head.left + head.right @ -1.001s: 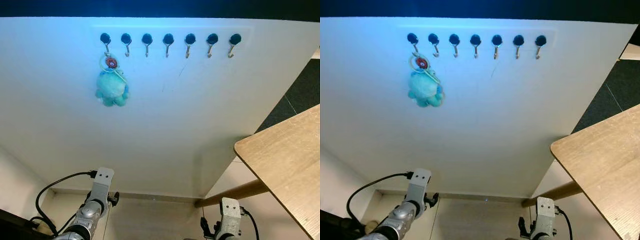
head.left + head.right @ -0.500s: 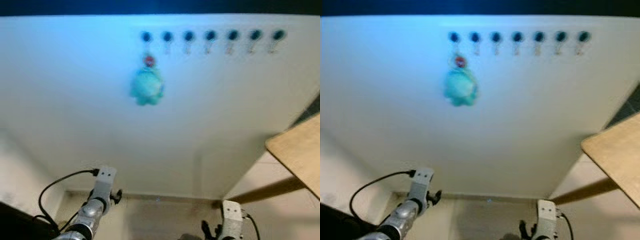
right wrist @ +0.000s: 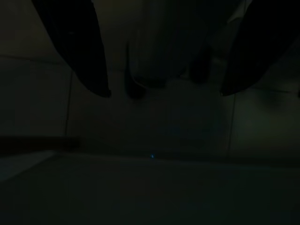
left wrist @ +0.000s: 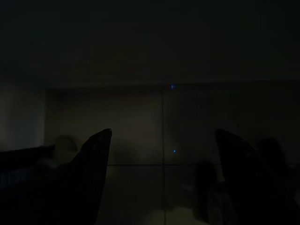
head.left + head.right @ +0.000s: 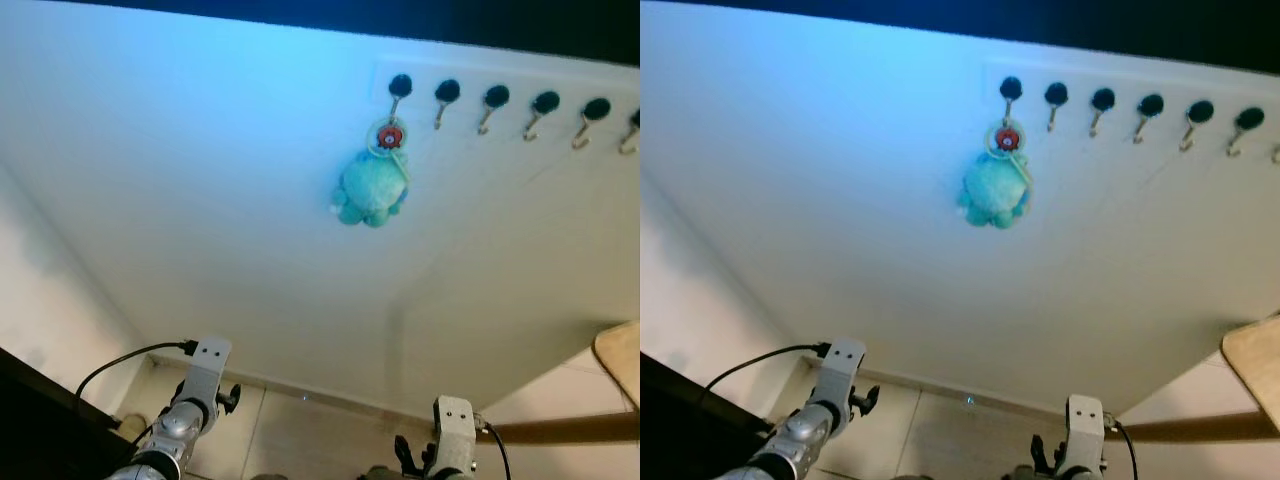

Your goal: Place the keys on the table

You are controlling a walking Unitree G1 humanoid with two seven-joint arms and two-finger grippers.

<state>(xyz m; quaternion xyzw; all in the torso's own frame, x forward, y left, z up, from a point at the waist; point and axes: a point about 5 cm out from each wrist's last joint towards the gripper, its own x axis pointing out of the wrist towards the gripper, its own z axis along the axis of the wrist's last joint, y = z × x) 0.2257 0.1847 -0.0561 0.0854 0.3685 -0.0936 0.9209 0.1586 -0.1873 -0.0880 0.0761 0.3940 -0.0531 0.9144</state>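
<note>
The keys [image 5: 375, 178] hang straight down from the leftmost hook [image 5: 399, 88]; both jaws released.

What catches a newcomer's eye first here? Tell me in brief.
A teal plush keychain hangs from the leftmost hook in a row of black hooks high on the white wall. A corner of the wooden table juts in at the right. Both arms hang low near the floor, the left gripper open.

- silver metal left arm [image 5: 187, 405], boxy wrist plate with two little dark screw holes
- black cable [image 5: 118, 364] looping off its side
- silver right arm [image 5: 451, 440], same boxy plate, thin black wire too
</note>
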